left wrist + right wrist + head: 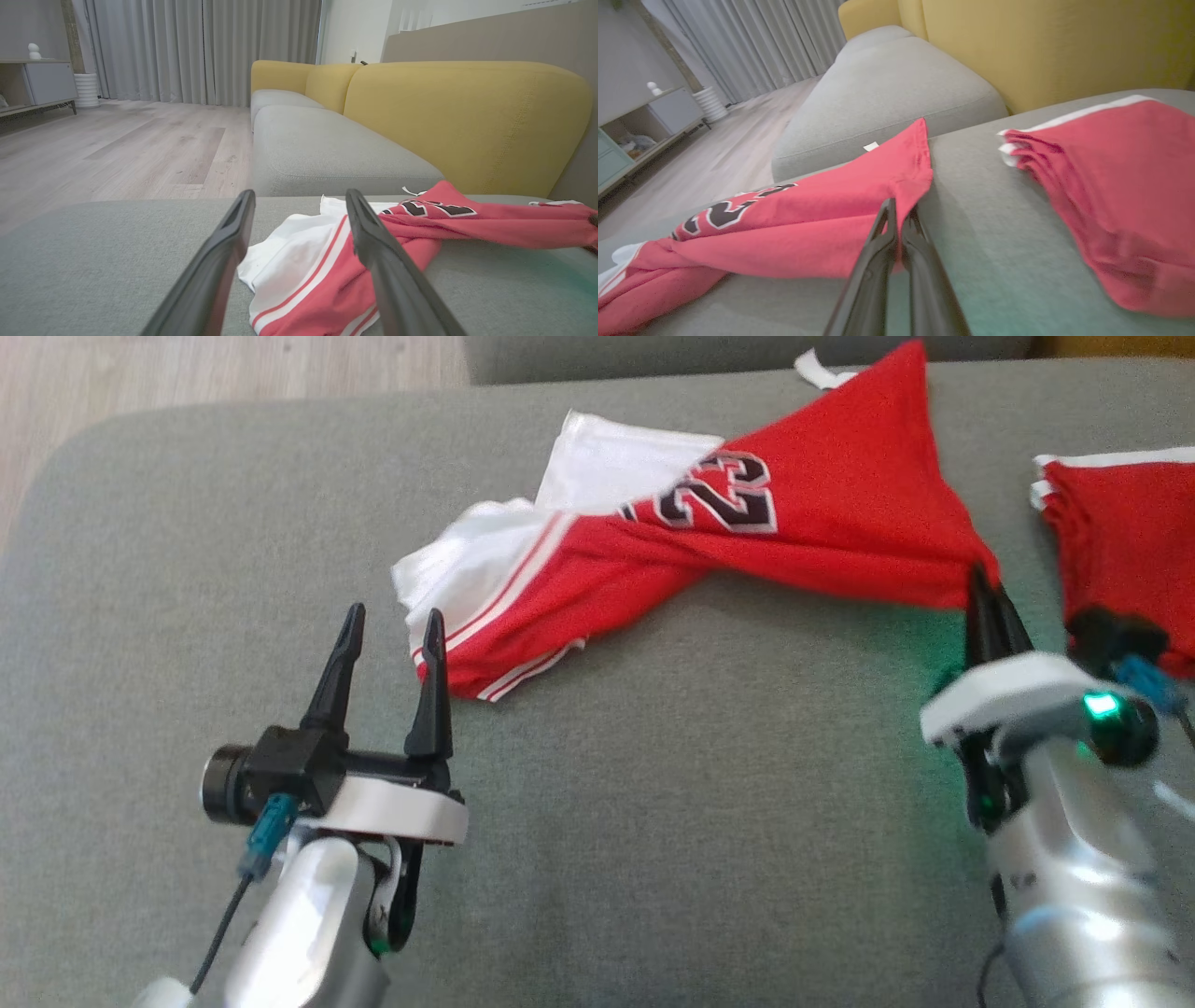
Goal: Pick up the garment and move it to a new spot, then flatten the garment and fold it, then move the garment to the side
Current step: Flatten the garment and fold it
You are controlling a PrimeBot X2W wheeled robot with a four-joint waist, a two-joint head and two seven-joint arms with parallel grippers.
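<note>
The garment (747, 513), a red and white jersey with a dark number on it, lies twisted across the upper middle of the head view on a grey cushion (653, 821). At the right, the right gripper (986, 583) has its jaws pressed together on the garment's red corner. At the lower left, the left gripper (393, 616) stands with jaws wide apart, gripping nothing, its inner finger right at the striped white end of the garment. A second pile of red cloth (1125, 537) (folded, with white trim along its top edge) lies at the right edge, close beside the right gripper and apart from the garment. In the left wrist view a yellow backrest (467, 121) rises behind the cushion at the right, with wood floor (117, 149), grey curtains (187, 46) and a low cabinet (42, 79) in the upper left.
</note>
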